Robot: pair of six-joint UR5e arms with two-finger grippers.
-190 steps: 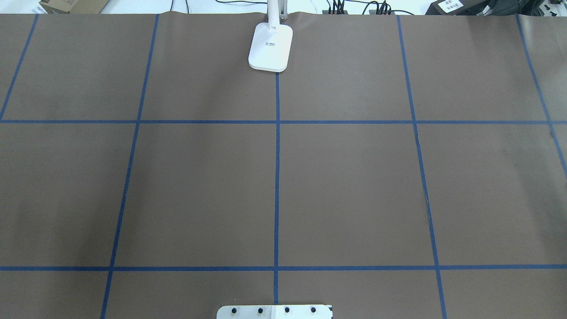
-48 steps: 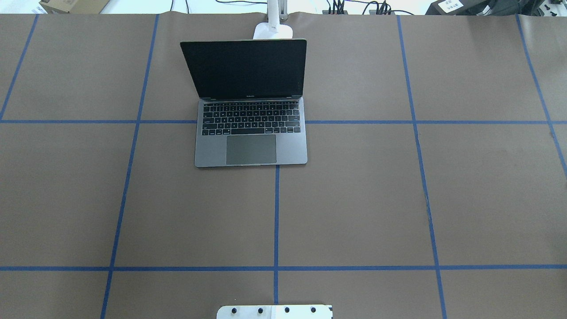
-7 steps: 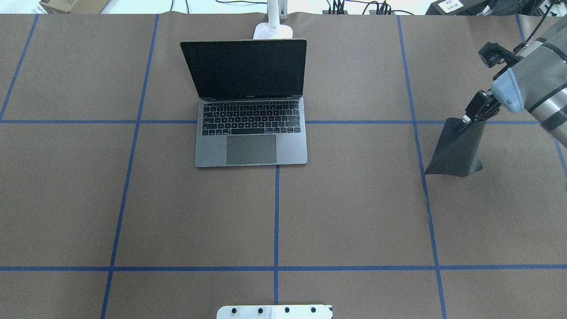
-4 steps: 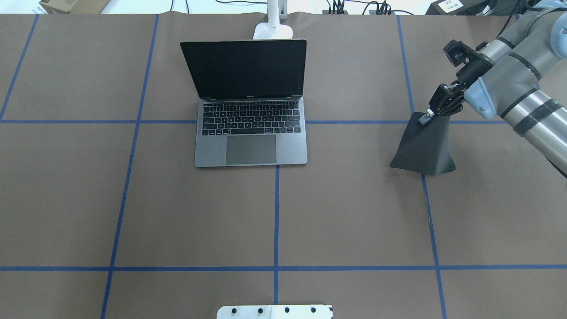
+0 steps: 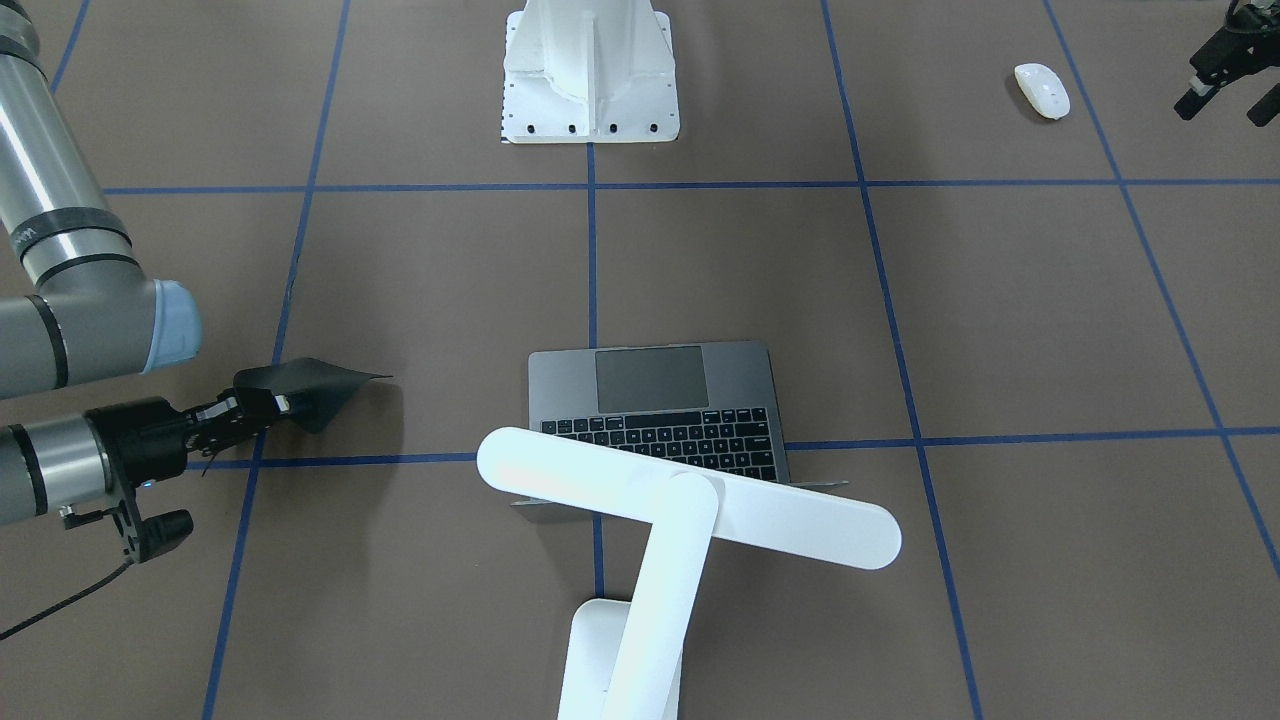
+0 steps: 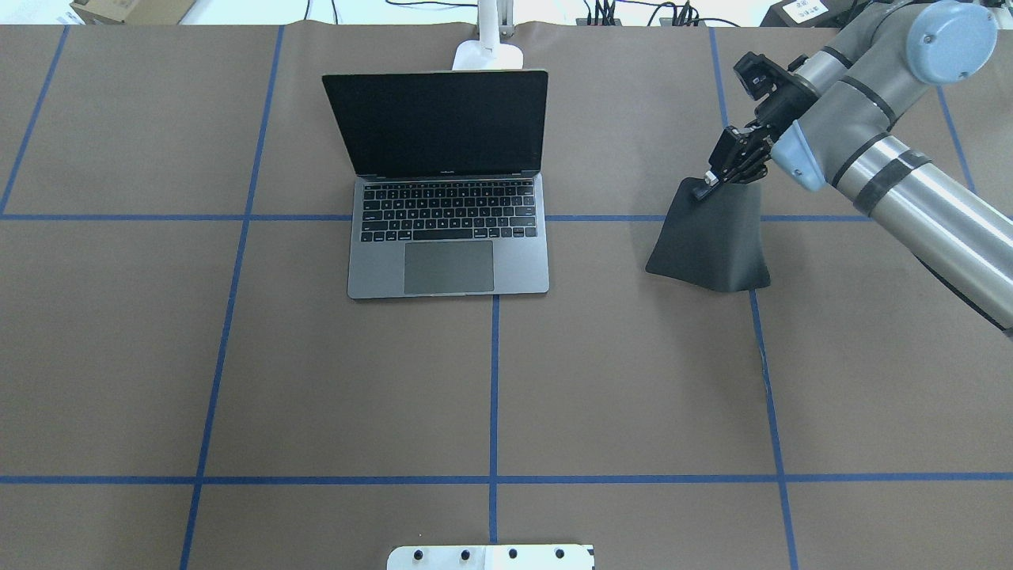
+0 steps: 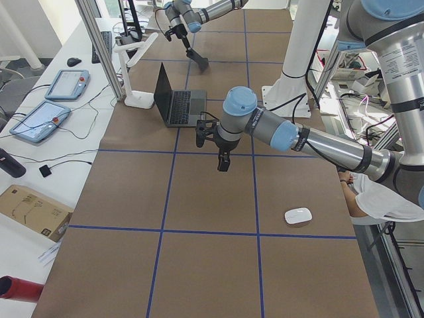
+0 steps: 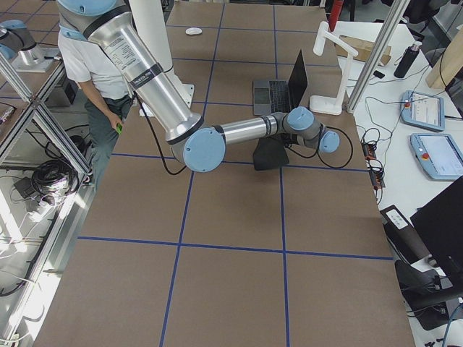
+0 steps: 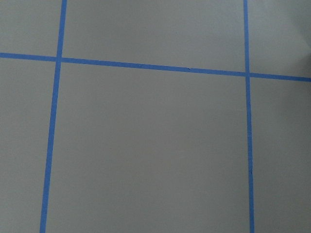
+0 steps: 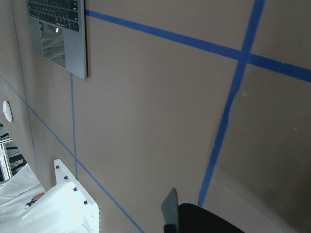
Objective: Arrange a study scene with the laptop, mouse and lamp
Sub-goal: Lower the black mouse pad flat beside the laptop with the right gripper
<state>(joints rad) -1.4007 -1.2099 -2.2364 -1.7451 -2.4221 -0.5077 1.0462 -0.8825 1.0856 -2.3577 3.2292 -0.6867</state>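
Compared with the overhead view half a second back, my right gripper (image 6: 710, 180) has carried the black mat (image 6: 708, 245) further left, closer to the laptop (image 6: 449, 237); nothing else on the table has moved. The right gripper is clamped on one corner of the black mat, which drapes down from it as a dark sheet in the upper right of the overhead frame. The laptop is slim and grey, lid raised, screen dark, with black keys and a large trackpad. It sits upper centre in the overhead frame, well apart from the right gripper and its load, to their left. The lamp (image 5: 690, 505) is white with a long flat bar head. It stands behind the laptop's screen, and in the front-facing frame its head spans the lower centre. The mouse (image 5: 1041, 90), small and glossy white, lies in the upper right corner of that frame. The left gripper (image 5: 1225, 100) is near it at the frame's right edge, not touching it, its fingers spread wide.
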